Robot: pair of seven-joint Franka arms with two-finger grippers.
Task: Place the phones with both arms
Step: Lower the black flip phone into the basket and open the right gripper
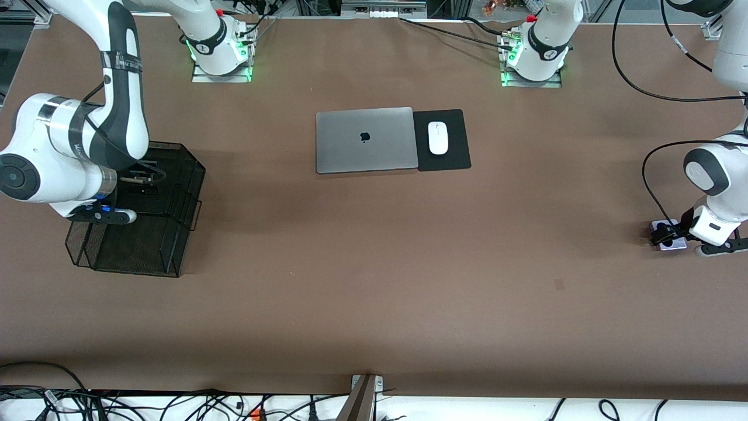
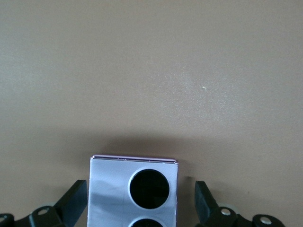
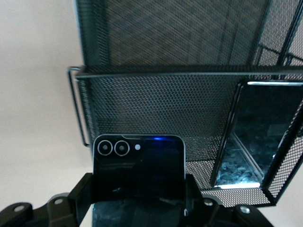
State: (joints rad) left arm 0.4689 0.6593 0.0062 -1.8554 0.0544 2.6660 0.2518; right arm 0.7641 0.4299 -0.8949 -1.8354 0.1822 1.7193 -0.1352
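Lavender-white phone [image 1: 670, 242] flat on the brown tabletop [image 1: 374, 280] at the right edge of the front frame, two black camera circles up; left claw [image 1: 664, 234] straddling it, fingers [image 2: 73, 201] spread wide with a gap on each side, nothing gripped. Bare tabletop all around in the left wrist view.

Small squarish black phone [image 3: 138, 168] clamped upright in the right claw [image 3: 137, 203], fingers shut on its two sides, twin lens rings along the upper edge. Held over the black wire-mesh organizer [image 1: 137, 216] at mid-left of the front frame; right arm's white elbow and wrist covering much of that organizer there, claw itself mostly hidden. Mesh walls and a wire handle just above the held phone in the right wrist frame, with a divided compartment at the right edge carrying a glossy dark slab [image 3: 265, 137], probably the long slim phone, though hard to tell for sure.

Closed grey laptop [image 1: 366, 140] at upper centre of the front frame, black mouse pad [image 1: 456, 158] touching its side, white computer mouse [image 1: 437, 138] on that pad. Cables along the bottom edge.
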